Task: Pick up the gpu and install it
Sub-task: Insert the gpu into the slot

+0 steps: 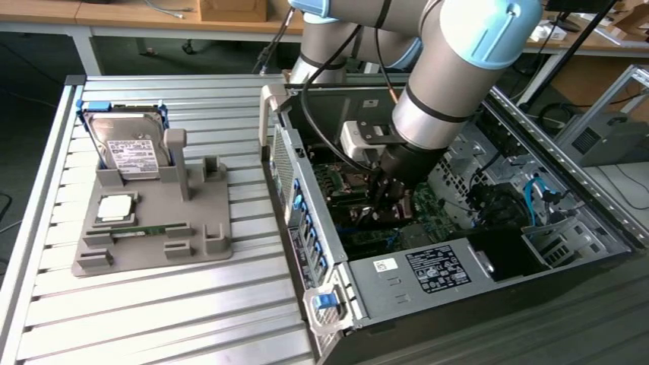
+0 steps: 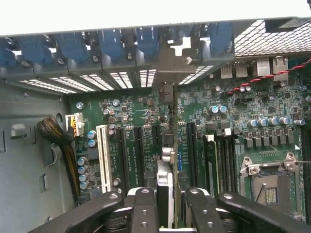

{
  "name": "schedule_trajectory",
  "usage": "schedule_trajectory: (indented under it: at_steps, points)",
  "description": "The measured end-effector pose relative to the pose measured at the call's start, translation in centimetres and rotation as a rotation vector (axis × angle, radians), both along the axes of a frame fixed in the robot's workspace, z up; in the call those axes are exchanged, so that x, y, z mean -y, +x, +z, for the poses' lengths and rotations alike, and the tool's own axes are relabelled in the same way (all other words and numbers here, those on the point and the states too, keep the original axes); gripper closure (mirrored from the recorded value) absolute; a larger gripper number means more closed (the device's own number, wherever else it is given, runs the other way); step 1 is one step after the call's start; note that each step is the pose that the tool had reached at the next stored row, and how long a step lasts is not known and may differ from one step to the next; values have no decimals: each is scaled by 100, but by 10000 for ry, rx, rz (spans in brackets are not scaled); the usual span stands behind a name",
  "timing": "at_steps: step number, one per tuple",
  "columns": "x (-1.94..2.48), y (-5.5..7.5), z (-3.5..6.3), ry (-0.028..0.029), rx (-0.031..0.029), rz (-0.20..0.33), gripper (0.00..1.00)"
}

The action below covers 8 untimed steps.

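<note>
Gpu [image 2: 165, 180] in claw [image 2: 169, 195], edge-on at mobo slots [image 2: 138, 150]

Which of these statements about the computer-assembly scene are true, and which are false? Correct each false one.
1. The gpu is held edge-on in the gripper, over the motherboard. True.
2. The hard drive lies flat inside the computer case. False: it stands upright in the grey fixture, outside the case.
3. A memory stick lies on the grey fixture. True.
4. The gripper hovers over the grey fixture. False: it is down inside the open computer case.
</note>
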State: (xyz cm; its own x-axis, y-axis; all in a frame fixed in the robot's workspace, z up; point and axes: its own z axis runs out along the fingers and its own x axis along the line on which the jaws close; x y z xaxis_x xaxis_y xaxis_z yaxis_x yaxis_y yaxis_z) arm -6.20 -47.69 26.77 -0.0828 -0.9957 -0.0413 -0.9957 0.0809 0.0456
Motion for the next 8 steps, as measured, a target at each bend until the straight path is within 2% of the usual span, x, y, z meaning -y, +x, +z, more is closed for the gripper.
schedule_trajectory:
  at_steps: [8]
  points:
    - [-8, 1, -3, 8, 0, 1, 73]
